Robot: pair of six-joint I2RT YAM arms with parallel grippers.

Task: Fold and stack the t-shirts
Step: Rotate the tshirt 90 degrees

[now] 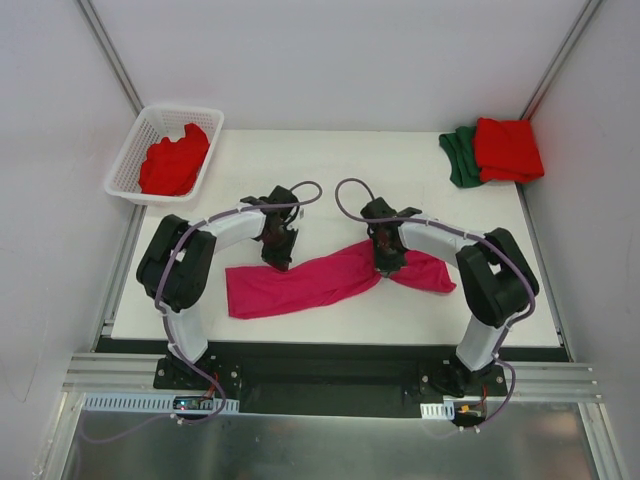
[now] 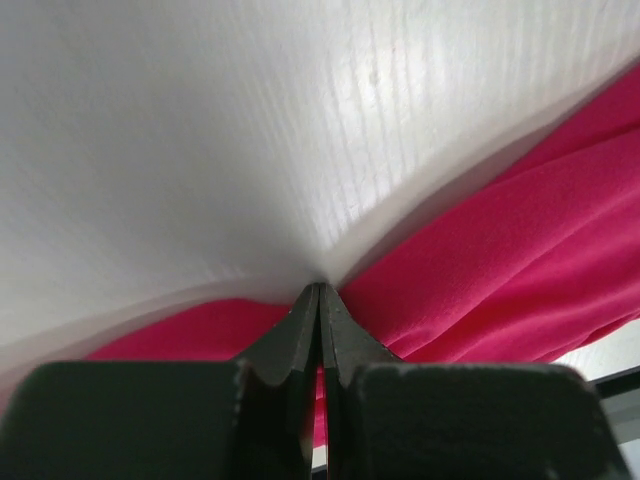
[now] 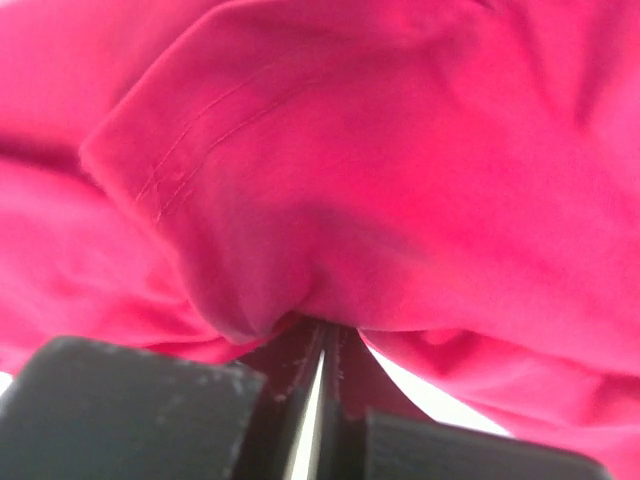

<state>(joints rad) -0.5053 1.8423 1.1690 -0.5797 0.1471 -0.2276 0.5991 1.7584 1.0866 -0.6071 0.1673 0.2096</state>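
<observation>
Overhead, magenta t-shirt (image 1: 300, 285): long crumpled band on white worktop (image 1: 330, 170), btwn both arms, nr front edge.
Overhead, L end effector (image 1: 279, 255): on band's upper-left edge.
Overhead, R end effector (image 1: 385, 265): on band, right of mid; cloth bunched there.
Overhead, other shirts: loose red t-shirt (image 1: 175, 162) in white basket (image 1: 128, 160), far left; folded red t-shirt (image 1: 508, 148) atop green t-shirt (image 1: 460, 158), far-right corner.
L wrist, fingers (image 2: 290, 345): clenched, pinching magenta edge at worktop surface.
R wrist, fingers (image 3: 285, 360): clenched on a bunched magenta fold.

Robotics lab cell, white walls (image 1: 330, 60), aluminium rail (image 1: 105, 375) (arms (image 1: 185, 265) bolted on), white table (image 1: 350, 165)
</observation>
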